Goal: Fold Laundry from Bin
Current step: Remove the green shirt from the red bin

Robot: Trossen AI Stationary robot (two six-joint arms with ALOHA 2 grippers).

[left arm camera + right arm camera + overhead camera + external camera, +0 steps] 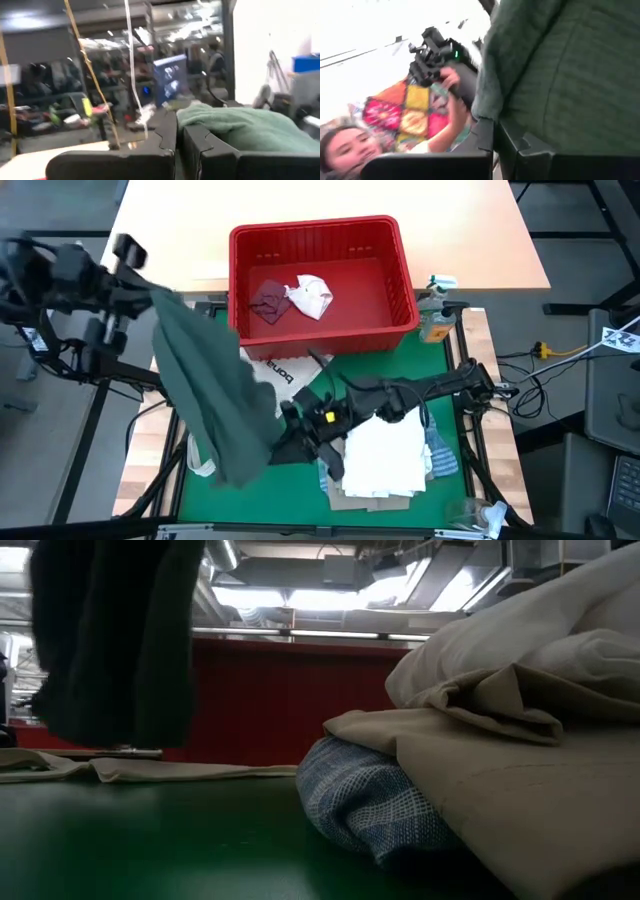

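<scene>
We see both grippers, left (150,292) and right (285,417), clamped on the dark green-grey top (205,385) (stretched above the table (400,365)).

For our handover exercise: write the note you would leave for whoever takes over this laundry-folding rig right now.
Left gripper: shut on the dark green top, held up off the table's left side.
Right gripper: shut on the same top's lower edge, mid-table.
Done: a pile of folded white, tan and blue-striped pieces lies on the green mat.
Left: spread and fold the green top, then the maroon piece and the white piece in the red bin.
</scene>
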